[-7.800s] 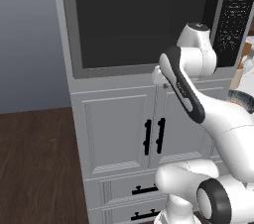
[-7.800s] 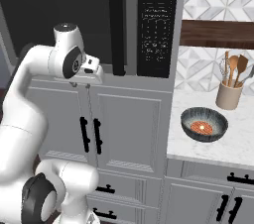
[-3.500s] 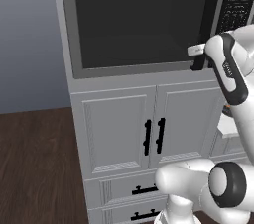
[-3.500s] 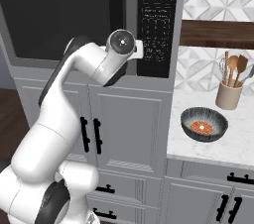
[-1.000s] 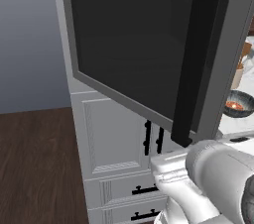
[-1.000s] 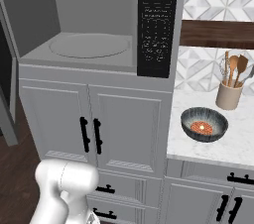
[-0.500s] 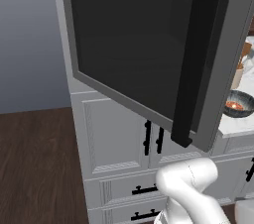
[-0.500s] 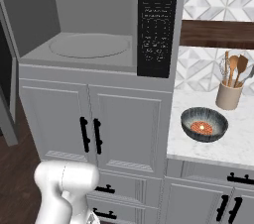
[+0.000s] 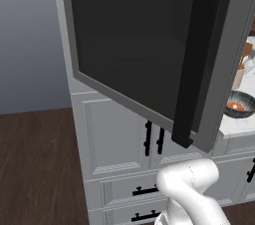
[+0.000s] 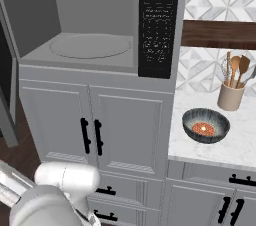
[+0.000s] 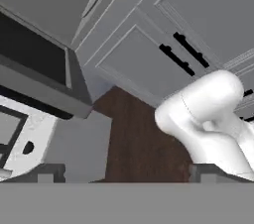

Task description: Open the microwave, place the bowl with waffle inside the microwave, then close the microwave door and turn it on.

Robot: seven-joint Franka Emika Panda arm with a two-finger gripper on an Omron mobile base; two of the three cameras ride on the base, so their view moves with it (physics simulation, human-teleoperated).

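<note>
The robot's body was glossy white plastic throughout, built of rounded, tubular segments with soft grey shading along their undersides. In the left base view a smooth bent white link (image 9: 191, 189), shaped like a curved elbow, showed a faint dotted seam line running across its surface below the grey panelled cabinet doors (image 9: 124, 134). In the right base view a bulbous white joint housing (image 10: 67, 180) showed, with a second rounded shell beneath it and a pale grey banded cylinder to its left. No cables, screws or printed markings were discernible.
</note>
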